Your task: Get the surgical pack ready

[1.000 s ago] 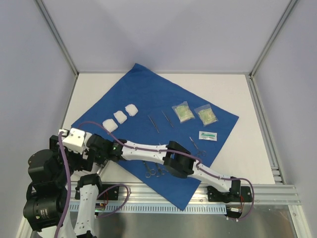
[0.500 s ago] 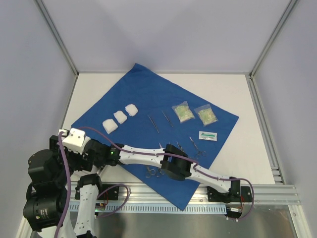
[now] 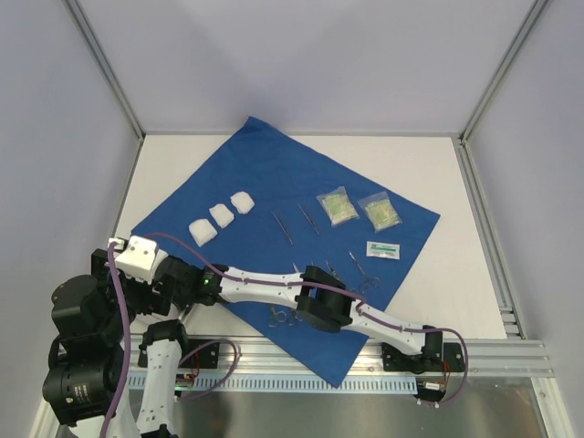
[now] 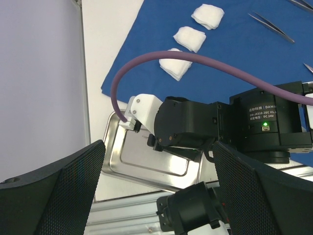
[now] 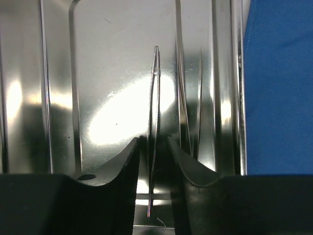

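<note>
Between the right gripper's (image 5: 153, 142) narrowly parted black fingers lies a pair of thin steel tweezers (image 5: 155, 98), flat in the shiny steel tray (image 5: 98, 73); whether the fingers pinch it I cannot tell. The royal-blue fabric drape (image 5: 279, 98) lies spread just to the gripper's right. Best to centre on the tweezers, close squarely and lift straight.

Bright, even light; white glare across the steel tray (image 5: 117, 112).

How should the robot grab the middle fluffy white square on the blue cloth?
Probably straight down from above, pinching the middle gauze pad across two opposite edges. It lies flat and low on the drape, so coming sideways would just slide it; its soft folds should bunch between the tool's fingers.
</note>
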